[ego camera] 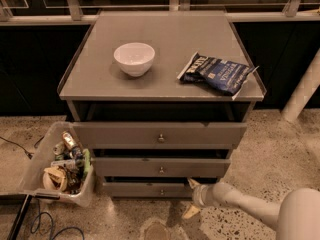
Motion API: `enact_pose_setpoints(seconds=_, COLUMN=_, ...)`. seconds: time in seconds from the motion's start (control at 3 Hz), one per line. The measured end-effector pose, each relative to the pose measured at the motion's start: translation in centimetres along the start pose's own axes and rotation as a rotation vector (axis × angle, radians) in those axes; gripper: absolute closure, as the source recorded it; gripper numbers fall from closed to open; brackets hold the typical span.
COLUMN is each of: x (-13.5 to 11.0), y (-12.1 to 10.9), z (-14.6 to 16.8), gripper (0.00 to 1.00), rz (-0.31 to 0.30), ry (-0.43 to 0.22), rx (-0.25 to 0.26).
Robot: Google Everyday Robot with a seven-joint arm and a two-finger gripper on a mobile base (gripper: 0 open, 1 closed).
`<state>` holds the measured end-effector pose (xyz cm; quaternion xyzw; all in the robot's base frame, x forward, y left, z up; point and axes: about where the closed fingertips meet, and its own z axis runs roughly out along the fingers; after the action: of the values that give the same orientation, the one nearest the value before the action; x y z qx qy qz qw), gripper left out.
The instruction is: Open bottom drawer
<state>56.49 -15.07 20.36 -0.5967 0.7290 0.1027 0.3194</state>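
The bottom drawer [145,189] is the lowest and slimmest grey front of the cabinet, with a small round metal knob [161,191] at its middle. Its front sits set back under the middle drawer. My gripper [189,198] reaches in from the lower right, close to the floor, at the right end of the bottom drawer front and to the right of the knob. Its two pale fingers [190,212] are spread apart, one above the other, and hold nothing.
The middle drawer [160,167] and top drawer [159,134] stand above. A white bowl [134,58] and a blue chip bag [216,73] lie on the cabinet top. A clear bin [61,164] of items stands at the left, with cables [45,224] on the floor.
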Motion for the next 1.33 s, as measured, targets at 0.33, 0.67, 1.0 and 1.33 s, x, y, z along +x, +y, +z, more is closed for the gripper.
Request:
enact_pose_setpoints(seconds=0.33, x=0.1, y=-3.0, z=0.9, gripper=0.00, rz=-0.063, ry=0.014, rx=0.011)
enact_pose_setpoints(seconds=0.67, x=0.1, y=-3.0, z=0.9, gripper=0.00, rz=-0.063, ry=0.014, rx=0.011)
enact_pose_setpoints(seconds=1.0, x=0.6, y=-2.3, z=2.0, gripper=0.00, rz=-0.061, ry=0.031, rx=-0.006)
enact_pose_setpoints(seconds=1.33, x=1.6, y=-1.2, z=6.1, gripper=0.00, rz=-0.058, ry=0.059, rx=-0.047)
